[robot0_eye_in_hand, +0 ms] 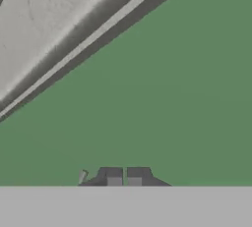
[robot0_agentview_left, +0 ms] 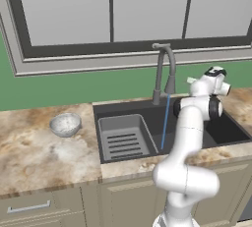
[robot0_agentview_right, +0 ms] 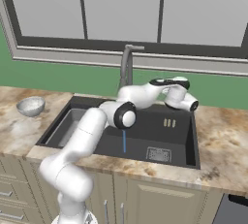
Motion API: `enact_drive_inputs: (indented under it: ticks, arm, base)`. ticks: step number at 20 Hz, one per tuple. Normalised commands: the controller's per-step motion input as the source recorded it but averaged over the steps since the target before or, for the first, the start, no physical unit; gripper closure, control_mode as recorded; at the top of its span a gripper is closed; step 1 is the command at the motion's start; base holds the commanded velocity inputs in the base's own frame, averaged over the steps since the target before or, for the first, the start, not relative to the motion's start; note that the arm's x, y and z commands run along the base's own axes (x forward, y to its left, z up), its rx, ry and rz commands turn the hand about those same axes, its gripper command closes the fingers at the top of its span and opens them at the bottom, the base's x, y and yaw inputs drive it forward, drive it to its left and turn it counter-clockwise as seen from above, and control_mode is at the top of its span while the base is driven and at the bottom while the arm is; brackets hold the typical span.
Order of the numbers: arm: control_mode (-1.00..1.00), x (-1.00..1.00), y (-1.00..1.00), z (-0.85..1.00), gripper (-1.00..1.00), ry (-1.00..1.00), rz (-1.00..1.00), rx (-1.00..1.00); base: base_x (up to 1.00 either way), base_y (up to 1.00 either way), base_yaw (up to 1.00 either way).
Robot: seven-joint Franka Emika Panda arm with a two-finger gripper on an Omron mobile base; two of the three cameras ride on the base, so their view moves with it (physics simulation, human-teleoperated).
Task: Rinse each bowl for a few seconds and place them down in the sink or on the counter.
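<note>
- Nearest you: the counter (robot0_agentview_left: 29,157) front edge, marbled stone over tan cabinets, with the arm rising in front of the sink (robot0_agentview_left: 224,130).
- Sink basin is dark; the grey slotted tray (robot0_agentview_left: 123,137) sits in its left part.
- A thin blue stream of water (robot0_agentview_left: 165,123) runs from the faucet (robot0_agentview_left: 165,69) down into the basin.
- The speckled bowl (robot0_agentview_left: 65,124) sits upright on the counter left of the sink, apart from the rim. You also see it in the right base view (robot0_agentview_right: 31,105).
- The gripper (robot0_eye_in_hand: 124,177) is up at the back right of the sink, facing the green wall (robot0_eye_in_hand: 172,98); fingers pressed together, apparently with nothing between them, though the tips are small there.
- Farthest: the window frame (robot0_agentview_left: 123,49) above the wall.
</note>
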Motion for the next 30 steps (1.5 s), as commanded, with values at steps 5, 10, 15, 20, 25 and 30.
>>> enact_drive_inputs:
  ticks: [5,10,15,20,25,30]
  arm:
    - [-1.0,-0.41,-0.45,0.98,1.0,0.01,0.0,0.12]
    - [-1.0,-0.86,-0.09,0.57,1.0,0.09,-0.01,0.09]
    - [-1.0,-1.0,0.11,0.04,1.0,0.02,-0.09,0.0]
    - [-1.0,-1.0,0.05,0.02,1.0,-0.1,-0.12,-0.03]
    - [-1.0,-0.66,-0.14,0.28,1.0,0.07,-0.11,0.0]
    - [-1.0,-0.46,-0.26,0.16,1.0,0.19,-0.11,0.0]
  base:
    - [0.0,0.0,0.0]
    - [0.0,0.0,0.0]
    - [0.0,0.0,0.0]
    - [0.0,0.0,0.0]
    - [0.0,0.0,0.0]
    - [0.0,0.0,0.0]
